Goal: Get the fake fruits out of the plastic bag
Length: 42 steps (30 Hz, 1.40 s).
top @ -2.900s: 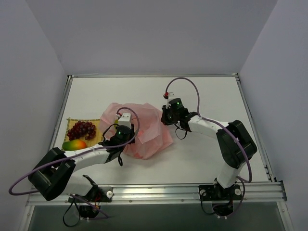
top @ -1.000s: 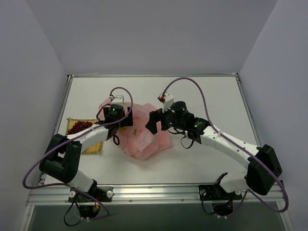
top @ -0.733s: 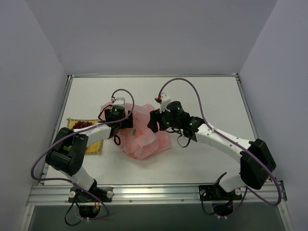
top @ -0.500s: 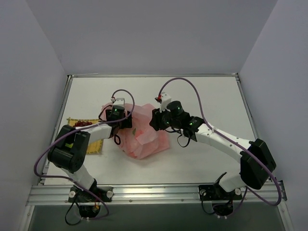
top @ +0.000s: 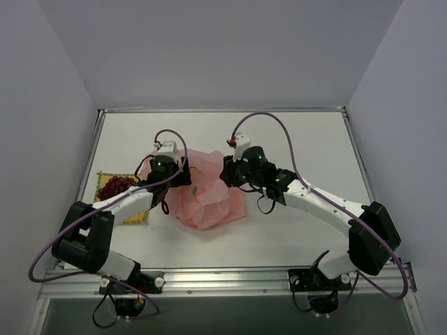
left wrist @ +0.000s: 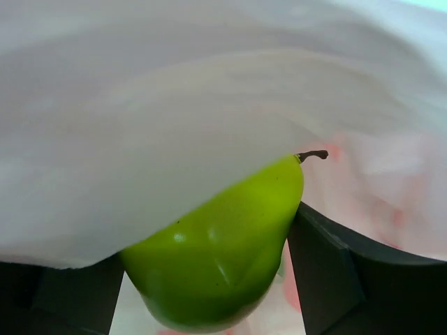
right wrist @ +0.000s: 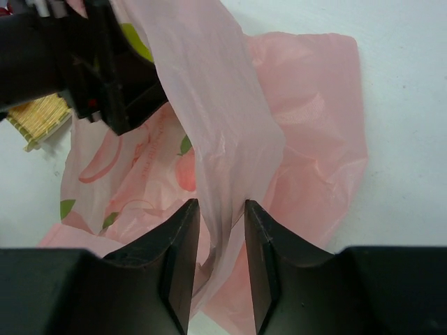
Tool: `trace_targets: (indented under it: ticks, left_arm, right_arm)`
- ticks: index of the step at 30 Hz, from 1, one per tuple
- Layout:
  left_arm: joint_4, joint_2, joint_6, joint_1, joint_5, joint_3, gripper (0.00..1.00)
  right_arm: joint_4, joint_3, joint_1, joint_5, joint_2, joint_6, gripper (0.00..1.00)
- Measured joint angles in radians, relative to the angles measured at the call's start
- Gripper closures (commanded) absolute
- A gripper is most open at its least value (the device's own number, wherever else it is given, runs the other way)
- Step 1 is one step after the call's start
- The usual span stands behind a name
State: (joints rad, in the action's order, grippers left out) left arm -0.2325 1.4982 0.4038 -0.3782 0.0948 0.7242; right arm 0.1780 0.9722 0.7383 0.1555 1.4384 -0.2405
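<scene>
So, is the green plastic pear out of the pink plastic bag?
Not quite: left claw holds the pear, bag film draped over it.

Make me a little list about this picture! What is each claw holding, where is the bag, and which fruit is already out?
left claw: shut on a green pear, with a fold of bag film draped over it
right claw: pinching a strip of the pink plastic bag
bag: crumpled on the white table, between the two arms
fruit already out: dark red grapes on the yellow woven mat, left of the bag
</scene>
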Motion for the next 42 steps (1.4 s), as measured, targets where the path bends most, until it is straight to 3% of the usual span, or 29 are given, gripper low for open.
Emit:
trace_targets:
  ticks: [8,14,18,24,33,42]
  left_arm:
    - [0.103,-0.266,0.084,0.0,-0.196,-0.026,0.66]
    - [0.294,-0.524,0.132,0.0,-0.315,-0.025,0.66]
    - [0.505,-0.747,0.158,0.0,-0.211,-0.013,0.6]
    - [0.761,-0.97,0.272,0.004,0.102,-0.008,0.56]
    - [0.88,-0.9,0.445,0.008,0.381,-0.203,0.42]
    - [0.669,-0.628,0.441,0.043,0.423,-0.218,0.33]
  right_arm:
    - [0.037,0.0,-0.013,-0.068,0.032,-0.005,0.77]
    - [0.056,-0.001,-0.035,-0.098,0.039,-0.009,0.77]
    - [0.082,-0.021,-0.07,-0.095,0.039,-0.013,0.78]
    - [0.105,-0.067,-0.117,-0.071,0.035,-0.023,0.77]
    - [0.126,-0.095,-0.118,-0.037,-0.008,-0.024,0.77]
    - [0.136,-0.109,-0.118,-0.019,-0.008,-0.024,0.77]
